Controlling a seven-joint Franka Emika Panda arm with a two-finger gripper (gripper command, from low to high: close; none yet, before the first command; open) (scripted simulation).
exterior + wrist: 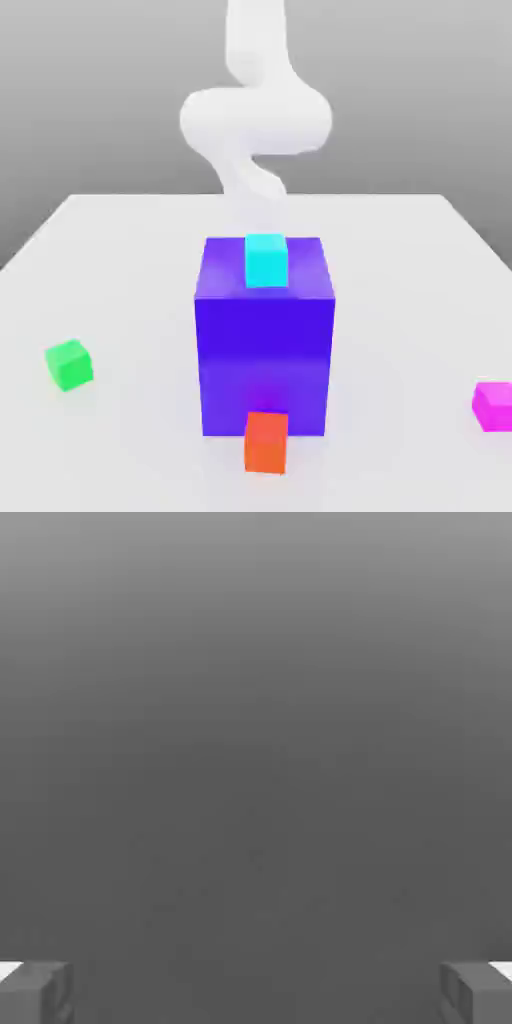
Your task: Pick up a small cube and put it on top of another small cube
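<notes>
A small magenta-pink cube (493, 405) sits on the white table (120, 250) at the exterior view's far right edge, well apart from everything else. A small green cube (68, 364) rests far across the table on the exterior view's left. Between them stands a big blue-purple block (265, 345) with a cyan cube (266, 260) on its top and an orange-red cube (266, 441) just in front of its base. Behind the block rises the white robot arm (255, 115). The gripper (256, 992) holds nothing, its fingertips (40, 992) spread wide.
</notes>
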